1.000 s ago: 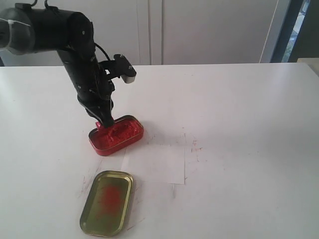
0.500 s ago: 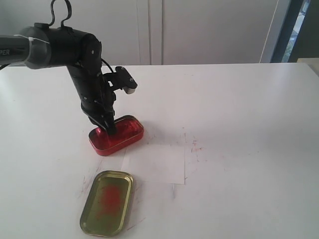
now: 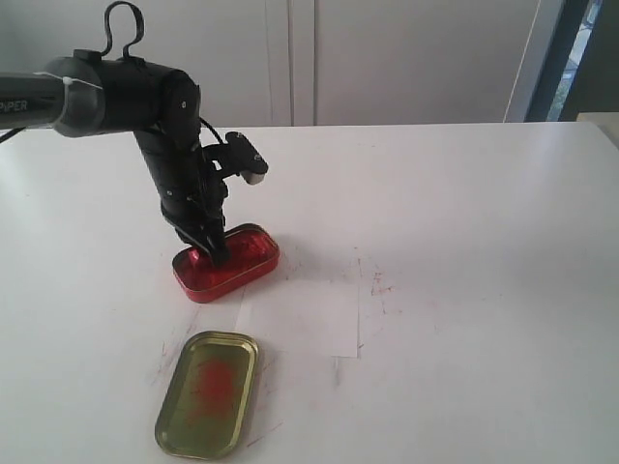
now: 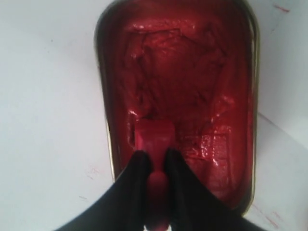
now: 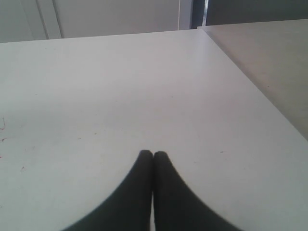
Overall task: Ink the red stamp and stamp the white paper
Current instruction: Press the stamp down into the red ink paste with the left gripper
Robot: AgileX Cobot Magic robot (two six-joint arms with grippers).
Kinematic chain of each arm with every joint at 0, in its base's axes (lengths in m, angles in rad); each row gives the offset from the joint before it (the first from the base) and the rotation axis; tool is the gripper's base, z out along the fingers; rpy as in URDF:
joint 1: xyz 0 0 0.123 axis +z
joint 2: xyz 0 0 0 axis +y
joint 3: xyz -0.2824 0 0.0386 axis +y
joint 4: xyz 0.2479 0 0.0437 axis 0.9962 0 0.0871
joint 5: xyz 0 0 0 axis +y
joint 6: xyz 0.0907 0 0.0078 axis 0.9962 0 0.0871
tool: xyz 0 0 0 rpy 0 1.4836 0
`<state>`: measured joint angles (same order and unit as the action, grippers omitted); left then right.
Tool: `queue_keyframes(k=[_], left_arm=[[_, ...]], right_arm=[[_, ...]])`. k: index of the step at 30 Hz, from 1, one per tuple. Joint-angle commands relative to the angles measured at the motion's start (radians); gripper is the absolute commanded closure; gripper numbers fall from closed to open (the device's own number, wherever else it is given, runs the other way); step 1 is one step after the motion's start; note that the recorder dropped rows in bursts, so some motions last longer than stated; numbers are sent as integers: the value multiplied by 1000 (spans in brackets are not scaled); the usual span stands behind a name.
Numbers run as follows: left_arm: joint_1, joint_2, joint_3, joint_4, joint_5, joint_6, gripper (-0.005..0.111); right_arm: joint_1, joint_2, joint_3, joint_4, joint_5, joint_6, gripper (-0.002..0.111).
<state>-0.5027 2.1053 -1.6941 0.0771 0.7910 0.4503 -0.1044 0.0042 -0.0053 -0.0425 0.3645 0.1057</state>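
Note:
The red stamp (image 4: 154, 136) stands base-down in the wet red pad of the ink tin (image 4: 192, 72), its narrow handle pinched between the black fingers of my left gripper (image 4: 155, 156). From the exterior view, that gripper (image 3: 215, 251) reaches down into the left end of the red oval ink tin (image 3: 244, 263), and its fingers hide part of the stamp. The white paper (image 3: 305, 317) lies flat just in front and to the right of the tin, with nothing on it. My right gripper (image 5: 153, 154) is shut and empty over bare white table, out of the exterior view.
The gold oval tin lid (image 3: 208, 393), smeared red inside, lies in front of the ink tin near the table's front edge. Red scribbles (image 3: 379, 286) mark the tabletop to the right of the paper. White cabinets stand behind the table.
The left arm has lowered and swung slightly, pushing the stamp down into the ink tin. Over the last half second it has hardly moved. Paper and lid have stayed in place.

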Motion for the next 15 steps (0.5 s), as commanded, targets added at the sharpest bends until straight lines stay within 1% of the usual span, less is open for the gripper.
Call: queue_keyframes(k=[1, 9, 15], left_arm=[[1, -2, -42, -43, 13, -13, 107], [-8, 1, -85, -50, 26, -35, 107], [-38, 39, -127, -54, 52, -37, 107]], right_arm=[[4, -4, 5, -2, -15, 5, 108], [4, -4, 5, -2, -15, 5, 108], [4, -4, 5, -2, -15, 5, 108]])
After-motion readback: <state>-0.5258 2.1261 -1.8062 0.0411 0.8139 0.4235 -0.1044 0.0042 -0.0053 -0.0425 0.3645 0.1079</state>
